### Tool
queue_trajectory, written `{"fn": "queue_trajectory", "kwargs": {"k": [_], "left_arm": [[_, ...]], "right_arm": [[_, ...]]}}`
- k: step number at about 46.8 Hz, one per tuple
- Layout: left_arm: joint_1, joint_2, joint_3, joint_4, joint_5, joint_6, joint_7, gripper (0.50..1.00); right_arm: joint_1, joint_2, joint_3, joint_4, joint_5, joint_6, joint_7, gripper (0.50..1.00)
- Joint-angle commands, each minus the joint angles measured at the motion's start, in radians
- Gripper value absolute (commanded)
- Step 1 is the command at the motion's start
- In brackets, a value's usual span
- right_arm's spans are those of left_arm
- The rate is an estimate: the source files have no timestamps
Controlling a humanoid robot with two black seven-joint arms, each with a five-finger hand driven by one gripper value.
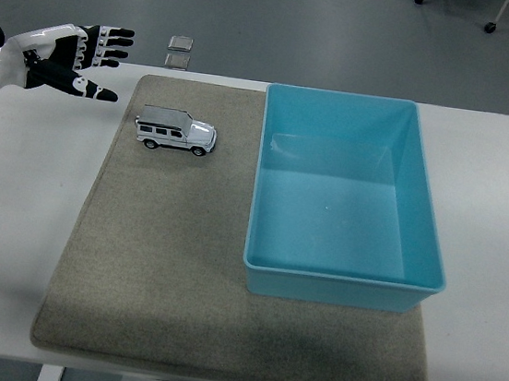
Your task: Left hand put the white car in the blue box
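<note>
A small white and silver toy car (176,131), shaped like a boxy off-road wagon with dark windows, stands on its wheels on a grey-brown felt mat (162,263) that covers most of the white table (19,217). The car sits near the mat's far left corner, side-on, its bonnet towards the right. To its right, apart from it, a light blue rectangular plastic box (350,198) rests on the mat's right half, its far wall along the mat's far edge and its near wall well short of the mat's near edge; the box is open at the top and nothing lies inside it. The robot's left hand (66,58), black with white shell plates, comes in from the left edge and hovers above the table's far left corner, just beyond the mat's left edge and to the left of the car, not touching it. Its fingers (111,38) are stretched out and spread apart towards the right, with the thumb (97,93) held lower, and they hold nothing. Two small square grey pieces (180,50) lie on the floor past the table's far edge.
</note>
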Motion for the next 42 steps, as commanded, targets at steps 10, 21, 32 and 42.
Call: {"fn": "queue_trajectory", "kwargs": {"k": [10,21,32,42], "left_arm": [[-0.060,-0.004,0.032,-0.024,0.323,0.069,0.000,0.996],[-0.085,-0.058,0.089,-0.058,0.465,0.103,0.000,0.996],[-0.117,-0.128,0.213,-0.052,0.520,0.244,0.000,0.996],[-0.126,-0.174,0.248,-0.033,0.544,0.316,0.003,0.996]], "right_arm": [[0.000,0.000,0.000,0.000,0.000,0.000,0.000,0.936],[0.000,0.000,0.000,0.000,0.000,0.000,0.000,0.936],[0.000,0.000,0.000,0.000,0.000,0.000,0.000,0.936],[0.000,0.000,0.000,0.000,0.000,0.000,0.000,0.936]]}}
